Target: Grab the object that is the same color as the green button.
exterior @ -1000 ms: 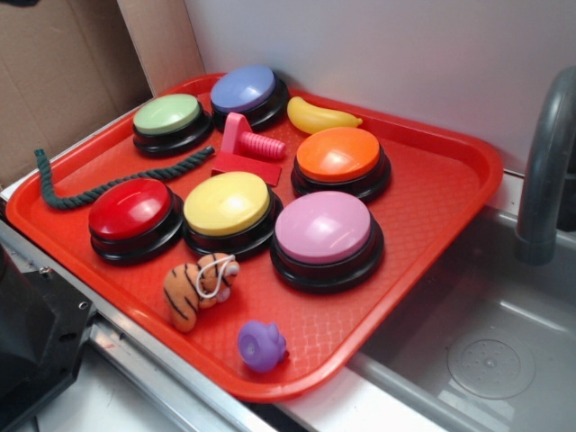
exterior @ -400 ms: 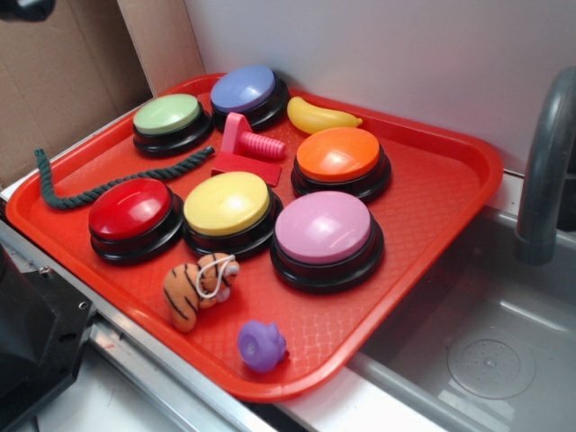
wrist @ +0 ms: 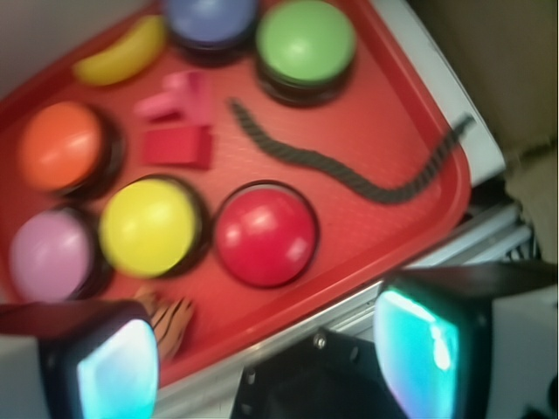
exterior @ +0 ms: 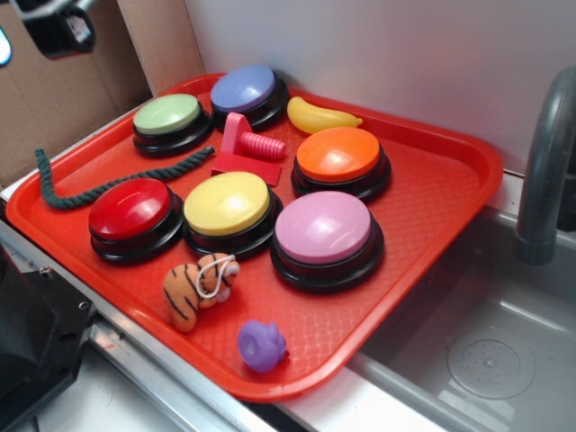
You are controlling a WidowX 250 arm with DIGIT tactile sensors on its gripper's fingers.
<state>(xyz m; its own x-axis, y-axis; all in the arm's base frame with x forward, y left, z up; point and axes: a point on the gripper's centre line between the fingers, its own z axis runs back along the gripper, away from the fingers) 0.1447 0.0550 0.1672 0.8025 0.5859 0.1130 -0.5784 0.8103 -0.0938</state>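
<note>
Twisted matt green rope (exterior: 108, 177), glossy plastic green button (exterior: 168, 114), textured plastic tray (exterior: 423, 202)

Dark green twisted rope (exterior: 108, 180) is laid curvy, one end draped over the tray edge; pale green button (exterior: 168, 115) is seated upright just beyond.

I can read no text, label, brand, number or sign in my two views.

Black gripper (wrist: 266, 353) with two blocky fingers (wrist: 96, 362), their inner pads glowing pale turquoise, at the bottom of the wrist view; a screw shows between them.
</note>
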